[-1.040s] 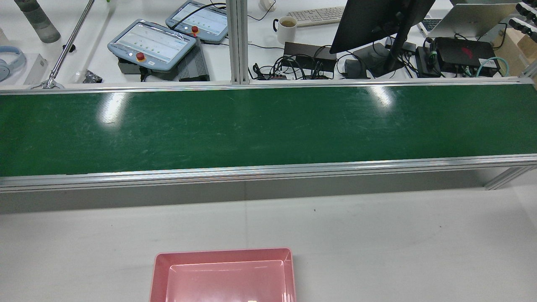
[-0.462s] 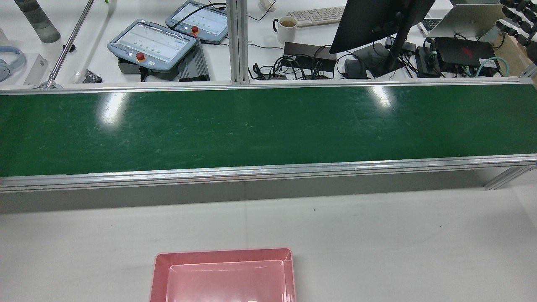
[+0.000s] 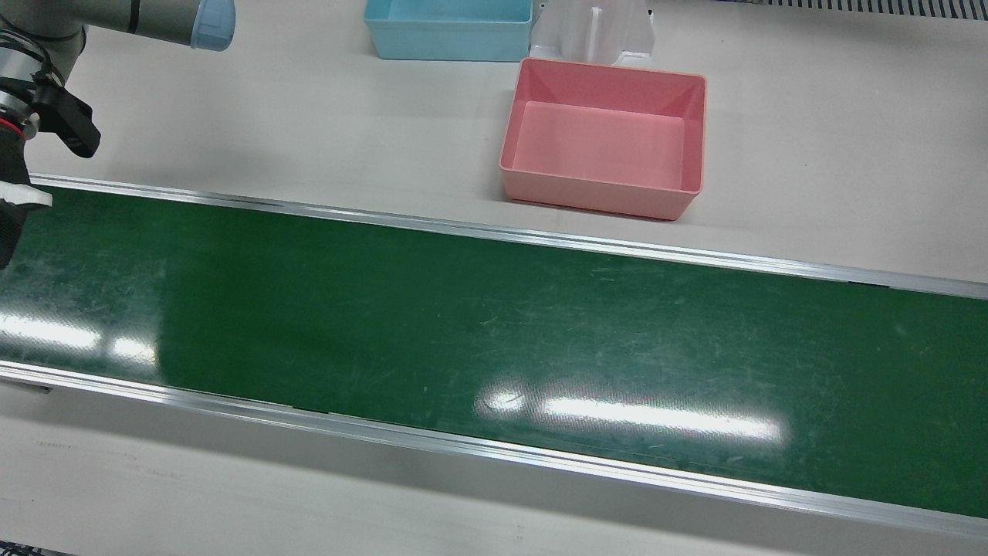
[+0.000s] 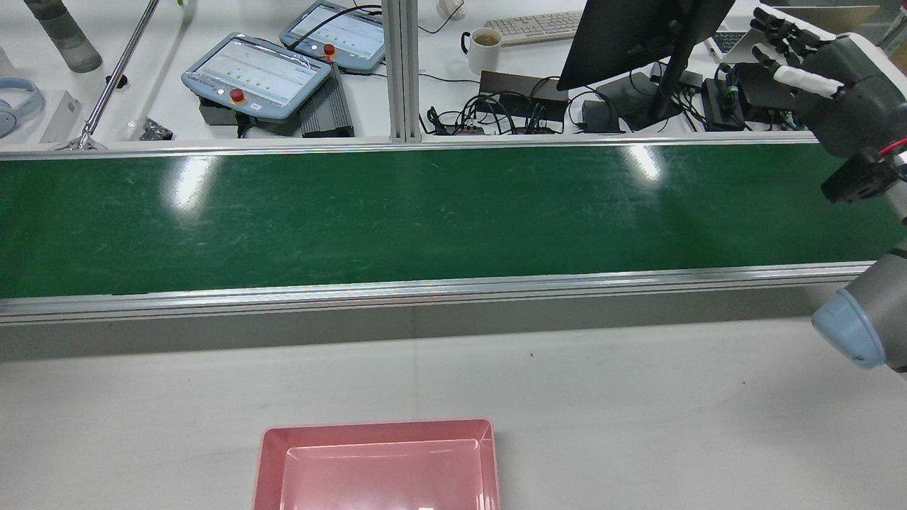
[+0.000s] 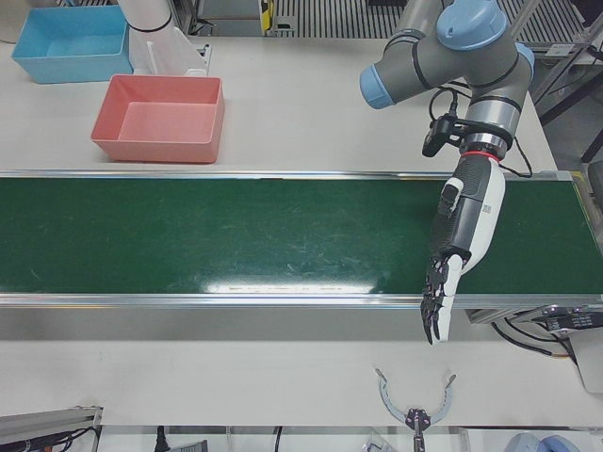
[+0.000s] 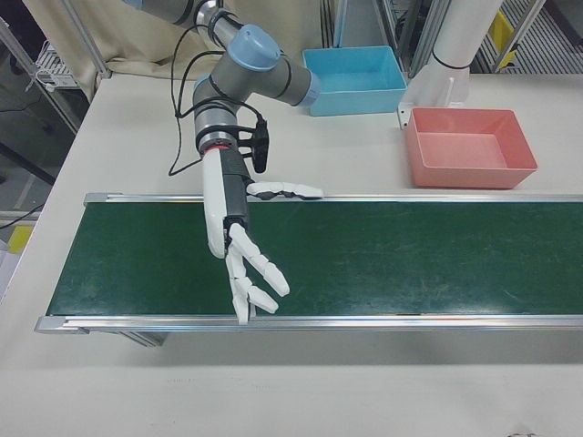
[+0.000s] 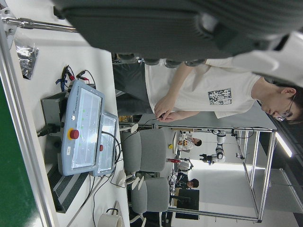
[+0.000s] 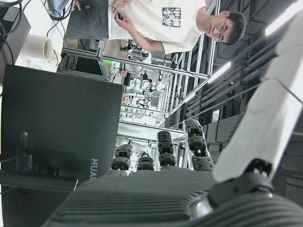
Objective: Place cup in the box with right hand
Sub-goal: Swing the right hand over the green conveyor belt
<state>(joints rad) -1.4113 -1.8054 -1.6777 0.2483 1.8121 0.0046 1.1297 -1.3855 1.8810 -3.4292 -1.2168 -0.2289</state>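
No cup shows on the green belt (image 3: 494,324) in any view. The pink box (image 3: 594,197) stands empty on the white table behind the belt; it also shows in the rear view (image 4: 375,427) and the right-front view (image 6: 474,177). My right hand (image 6: 239,246) hangs open over the belt's end, fingers spread, holding nothing; it shows at the rear view's upper right (image 4: 829,78). My left hand (image 5: 457,235) hangs open over the belt's other end, fingers pointing nearly level across the belt, empty.
A blue box (image 3: 448,38) stands beside the pink box near a white pedestal (image 3: 594,31). A white mug (image 4: 485,48), teach pendants (image 4: 258,74), a monitor (image 4: 638,35) and cables lie on the desk beyond the belt.
My right hand and arm have moved in from the rear view's right edge, from just fingertips showing to the whole hand above the belt's right end. The pink box has not moved.
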